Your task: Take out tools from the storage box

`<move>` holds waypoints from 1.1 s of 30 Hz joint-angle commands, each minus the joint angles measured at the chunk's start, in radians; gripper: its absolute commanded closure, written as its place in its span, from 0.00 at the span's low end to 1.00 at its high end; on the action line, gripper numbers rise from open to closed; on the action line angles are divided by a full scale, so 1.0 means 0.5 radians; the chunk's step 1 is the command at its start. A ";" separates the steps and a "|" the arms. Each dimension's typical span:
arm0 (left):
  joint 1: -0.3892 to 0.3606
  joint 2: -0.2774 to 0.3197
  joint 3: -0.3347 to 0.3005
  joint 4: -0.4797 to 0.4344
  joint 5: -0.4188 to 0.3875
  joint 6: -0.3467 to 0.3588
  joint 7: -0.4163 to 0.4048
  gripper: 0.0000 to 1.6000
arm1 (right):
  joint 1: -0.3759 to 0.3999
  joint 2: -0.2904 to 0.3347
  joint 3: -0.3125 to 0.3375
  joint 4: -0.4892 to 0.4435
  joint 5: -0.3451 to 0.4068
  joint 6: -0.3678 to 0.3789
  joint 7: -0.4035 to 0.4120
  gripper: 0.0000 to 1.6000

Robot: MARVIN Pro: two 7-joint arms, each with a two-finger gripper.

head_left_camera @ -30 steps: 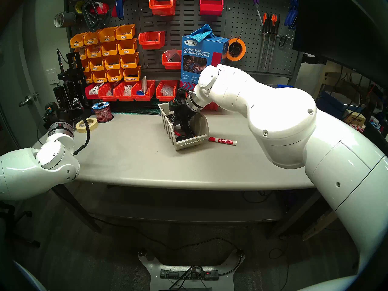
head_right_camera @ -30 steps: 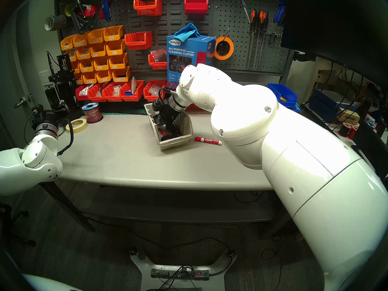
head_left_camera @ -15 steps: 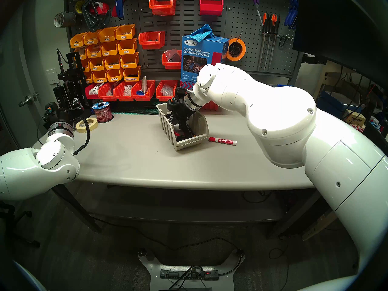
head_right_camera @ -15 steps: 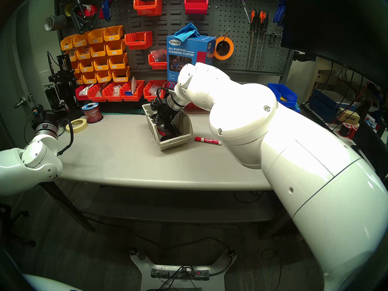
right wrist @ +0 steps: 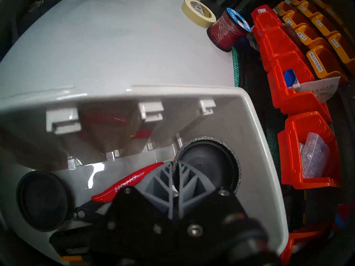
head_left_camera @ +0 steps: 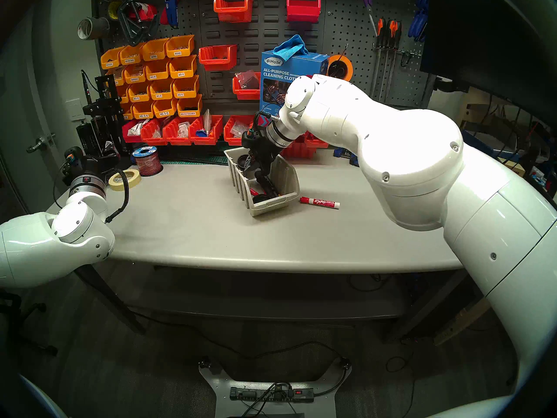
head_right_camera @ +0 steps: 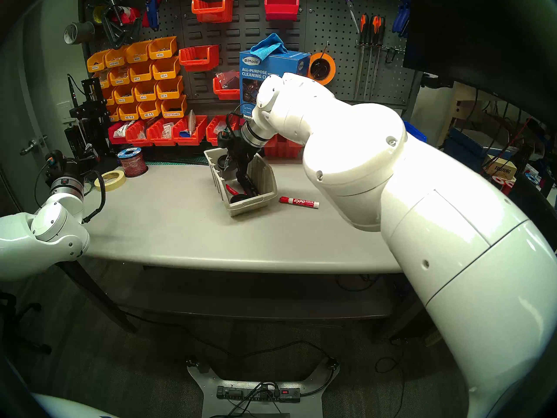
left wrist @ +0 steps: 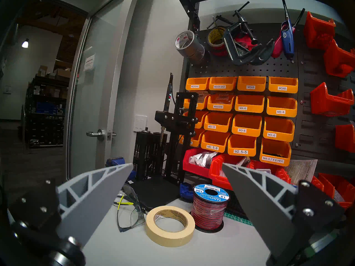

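Fingers (right wrist: 163, 180) of the right gripper (right wrist: 175, 169) are pressed together, tips at the left rim of the far cup (right wrist: 209, 163). Whether they pinch that rim or have closed beside it, I cannot tell. The cup sits in the bin (right wrist: 249, 125), at its back end, lower right of the wrist view. Left of the fingers lies the red tool (right wrist: 130, 181), and further left the near cup (right wrist: 42, 200). In the head view the bin stands mid-frame on the table (head_left_camera: 196, 227). Its long axis runs from upper left to lower right, with the low front toward the lower right. The black tool (head_left_camera: 269, 187) lies along that same line inside it. The marker (head_left_camera: 319, 202) is already out, just right of the bin's front, nearly level across the frame with its cap to the left. The left gripper (left wrist: 177, 163) hangs wide open and empty at the far left, well apart. A thin rim in a fingertip pinch is likely to slip, dropping the cup back or tipping it. If the cup catches the wall, a lift could drag the light bin along, perhaps into the marker.
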State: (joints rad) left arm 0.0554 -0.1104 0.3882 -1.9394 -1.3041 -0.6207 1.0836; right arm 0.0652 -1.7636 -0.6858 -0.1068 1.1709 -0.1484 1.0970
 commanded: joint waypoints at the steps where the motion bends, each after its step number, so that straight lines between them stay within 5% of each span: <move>1: -0.025 -0.003 -0.023 -0.004 0.010 -0.002 -0.003 0.00 | 0.169 0.027 0.006 0.007 -0.001 0.024 -0.001 1.00; 21: -0.024 -0.003 -0.022 -0.003 0.008 -0.003 -0.003 0.00 | 0.311 0.273 -0.006 0.007 -0.027 0.281 0.113 1.00; 33: -0.023 -0.004 -0.021 -0.003 0.008 -0.003 -0.003 0.00 | 0.276 0.389 -0.015 0.008 -0.037 0.468 0.344 1.00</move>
State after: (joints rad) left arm 0.0554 -0.1105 0.3883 -1.9393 -1.3042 -0.6208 1.0836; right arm 0.1940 -1.6168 -0.6895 -0.1052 1.1510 0.0327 1.2168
